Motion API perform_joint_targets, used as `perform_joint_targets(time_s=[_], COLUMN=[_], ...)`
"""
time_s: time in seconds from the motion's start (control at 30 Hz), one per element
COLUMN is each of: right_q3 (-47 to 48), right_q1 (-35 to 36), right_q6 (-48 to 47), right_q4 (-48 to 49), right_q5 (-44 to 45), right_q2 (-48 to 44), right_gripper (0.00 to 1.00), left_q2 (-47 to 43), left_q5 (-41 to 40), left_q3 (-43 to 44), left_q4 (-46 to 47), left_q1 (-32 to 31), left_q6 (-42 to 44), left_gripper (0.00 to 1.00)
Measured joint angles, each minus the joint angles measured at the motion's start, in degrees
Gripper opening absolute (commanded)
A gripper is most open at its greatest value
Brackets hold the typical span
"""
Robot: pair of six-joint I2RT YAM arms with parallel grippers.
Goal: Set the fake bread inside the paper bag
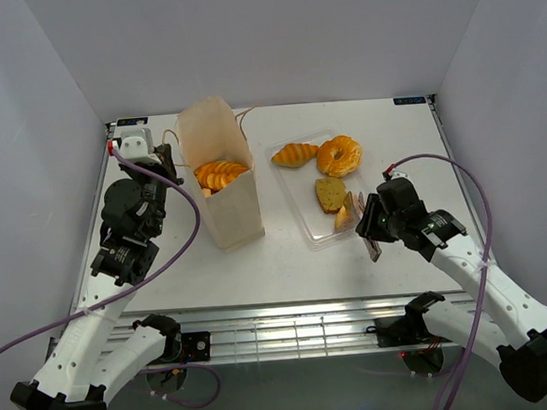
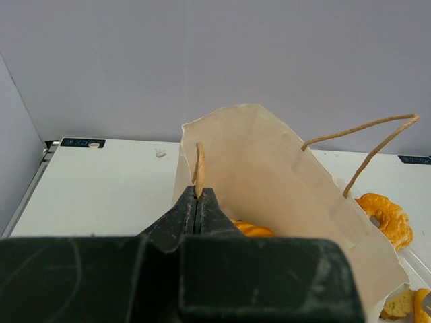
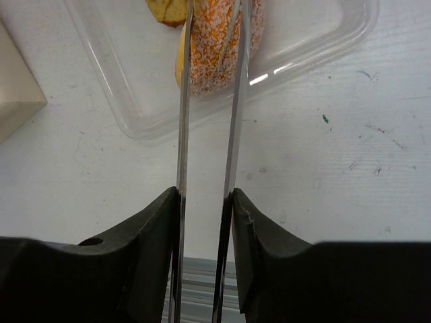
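While the bag (image 1: 229, 213) stands, handle (image 2: 199, 165) pinched in my left gripper (image 2: 197, 202), some bread (image 1: 221, 174) inside, the tray (image 3: 303, 40) lies ahead of my right gripper (image 3: 214, 20), narrowly spread over a slice (image 3: 212, 60). I judge pick step; next: lower, squeeze, carry bagward.

Speckled pastry (image 3: 210, 60) ahead of right hand (image 3: 214, 20): cut off at top edge. Bread (image 2: 252, 230) beyond left hand (image 2: 196, 202): mostly hidden by gripper.

Robotics lab cell, white table (image 1: 287, 260), plain grey enclosure walls (image 1: 271, 36)
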Motion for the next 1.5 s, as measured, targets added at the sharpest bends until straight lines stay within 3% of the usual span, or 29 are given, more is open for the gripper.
perform_joint_targets(time_s=[0.3,0.6,0.93,1.03,1.23,1.5], right_q3=[14.40,21.66,55.08,61.35,67.60,65.75], right_q1=[0.00,0.00,0.52,3.61,17.99,22.12], right_q6=[-4.92,-11.43,-18.69,-20.15,-24.00,-25.79], right_q4=[-3.82,-6.67,-4.83,-2.51,-0.90,-0.72], right_q5=[1.95,-0.02,-14.67,-18.38,-17.44,-15.54], right_q2=[0.57,0.22,10.45,14.97,26.18,33.77], right_gripper=[0.08,0.08,0.08,0.08,0.08,0.08], left_q2=[-0.02,-0.04,-0.02,0.00,0.09,0.09], left_q5=[-0.81,-1.44,-1.77,-1.77,-1.99,-2.29], left_q3=[-0.76,-0.85,-0.90,-0.92,-0.94,-0.94], left_q4=[0.17,0.44,0.46,0.44,0.44,0.48], left_q1=[-0.22,-0.66,-0.63,-0.63,-0.63,-0.63], left_q6=[0.07,0.44,0.42,0.44,0.46,0.63], left_gripper=[0.00,0.00,0.00,0.00,0.00,0.00])
